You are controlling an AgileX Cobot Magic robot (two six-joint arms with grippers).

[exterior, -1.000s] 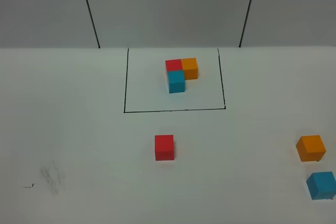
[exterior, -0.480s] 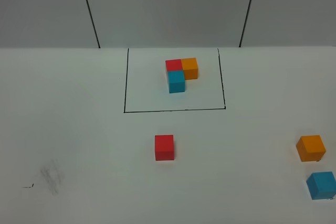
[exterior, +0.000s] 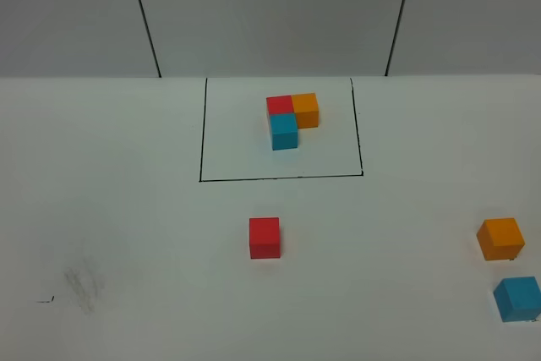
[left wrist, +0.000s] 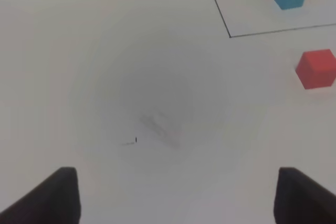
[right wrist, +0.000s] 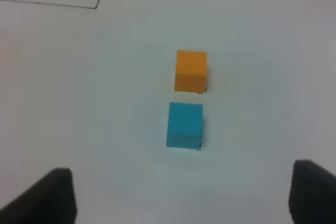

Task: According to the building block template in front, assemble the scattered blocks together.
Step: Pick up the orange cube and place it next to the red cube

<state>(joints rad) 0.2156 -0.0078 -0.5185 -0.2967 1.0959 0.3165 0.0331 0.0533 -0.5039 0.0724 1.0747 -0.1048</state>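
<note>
The building block template (exterior: 292, 120) is an L of red, orange and blue cubes inside a thin black rectangle (exterior: 200, 150) at the back of the white table. Of the scattered blocks, the red cube (exterior: 264, 237) lies in front of the frame, while the orange cube (exterior: 500, 238) and blue cube (exterior: 517, 298) lie at the far right. Neither gripper shows in the exterior high view. My left gripper (left wrist: 178, 198) is open above bare table, the red cube (left wrist: 316, 68) well ahead of it. My right gripper (right wrist: 181, 195) is open, just short of the blue cube (right wrist: 185, 125) and orange cube (right wrist: 190, 70).
A faint grey smudge (exterior: 82, 283) and a small black mark (exterior: 44, 299) lie on the table at the front left. Grey wall panels (exterior: 270, 14) with dark seams stand behind the table.
</note>
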